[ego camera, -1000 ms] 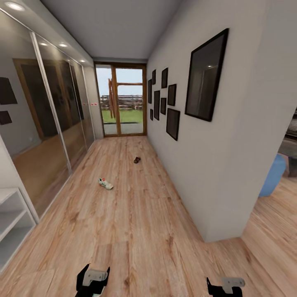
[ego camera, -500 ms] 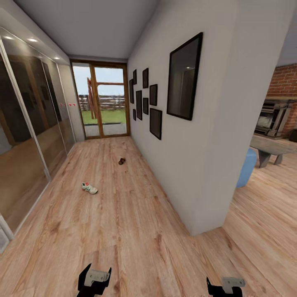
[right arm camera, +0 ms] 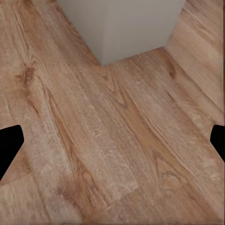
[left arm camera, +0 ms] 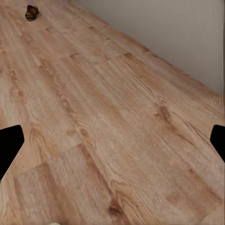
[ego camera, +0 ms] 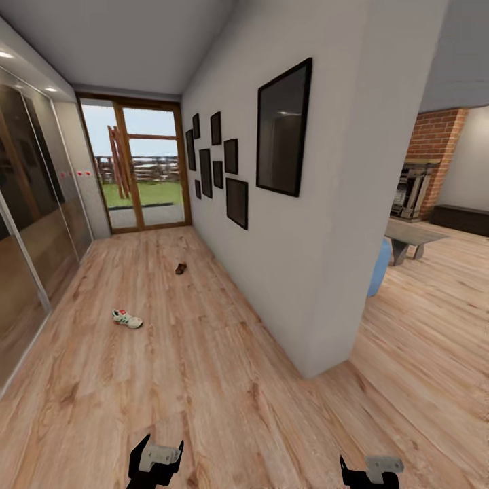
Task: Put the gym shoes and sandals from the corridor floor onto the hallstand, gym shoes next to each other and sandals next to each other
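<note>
One cream-white gym shoe (ego camera: 127, 318) with green stripes lies on the corridor floor (ego camera: 204, 367) at mid-left. A dark brown sandal (ego camera: 180, 268) lies farther down the corridor near the right wall, and it also shows far off in the left wrist view as the sandal (left arm camera: 31, 12). My left gripper (ego camera: 159, 456) and right gripper (ego camera: 370, 470) hang low at the near edge, well short of both. In the wrist views the left gripper (left arm camera: 112, 140) and right gripper (right arm camera: 112, 140) stand open over bare planks. The hallstand is out of view.
A white wall (ego camera: 299, 272) with black picture frames (ego camera: 282, 136) ends in a corner (ego camera: 309, 370) ahead right. Mirrored wardrobe doors (ego camera: 27, 224) line the left. A glass door (ego camera: 139, 170) closes the far end. Beyond the corner are a blue pouf (ego camera: 379, 268), a bench (ego camera: 411, 238) and a brick fireplace (ego camera: 435, 159).
The camera has swung to the right: the pale shelf unit left the picture at the left and the room with the brick fireplace came into view. Shoe, sandal and grippers have not moved.
</note>
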